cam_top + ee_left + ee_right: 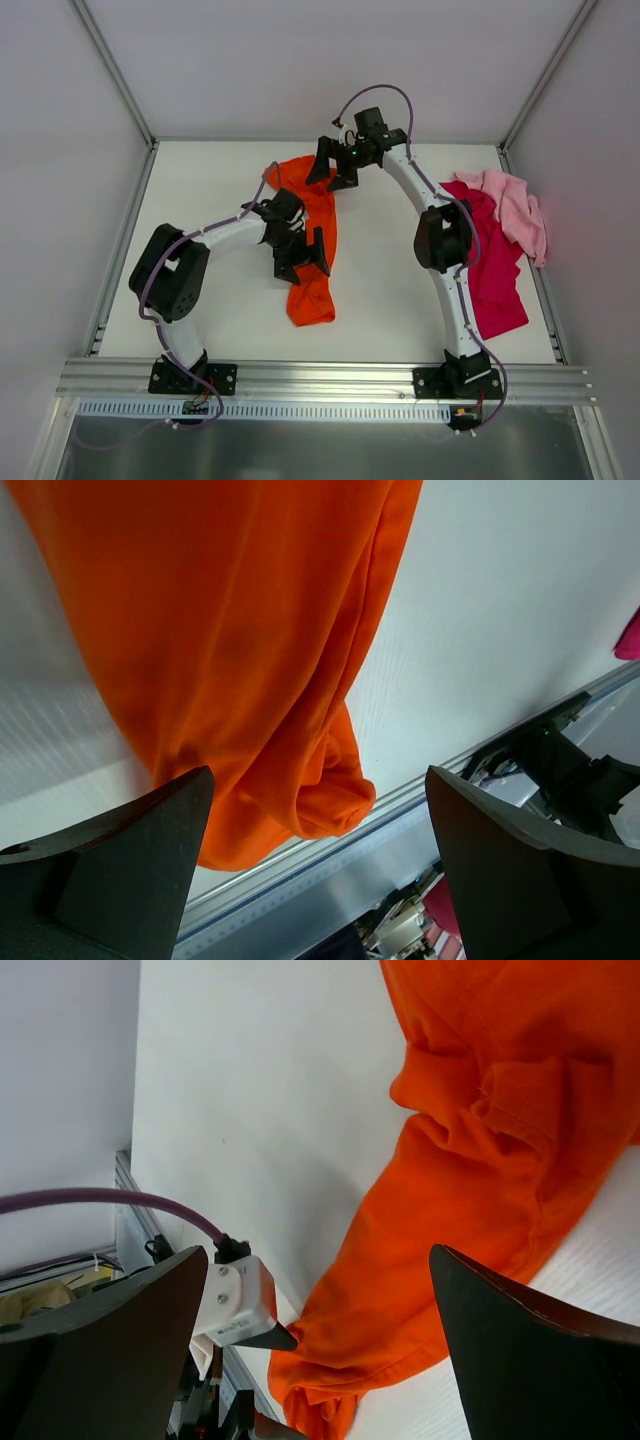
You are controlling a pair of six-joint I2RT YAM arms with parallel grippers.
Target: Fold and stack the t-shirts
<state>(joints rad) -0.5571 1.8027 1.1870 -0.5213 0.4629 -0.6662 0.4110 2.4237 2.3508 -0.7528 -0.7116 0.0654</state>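
Orange t-shirt (312, 295) lies rumpled lengthwise on the table (215, 190) under the left gripper (303, 258) and right gripper (335, 168), both spread wide and empty, so a pinch may catch doubled layers and twist it.

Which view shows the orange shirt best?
The top external view: the orange shirt shows there almost whole, a long crumpled strip, hidden only in part by the left gripper. The left wrist view shows only its bunched near end; the right wrist view shows only another part.
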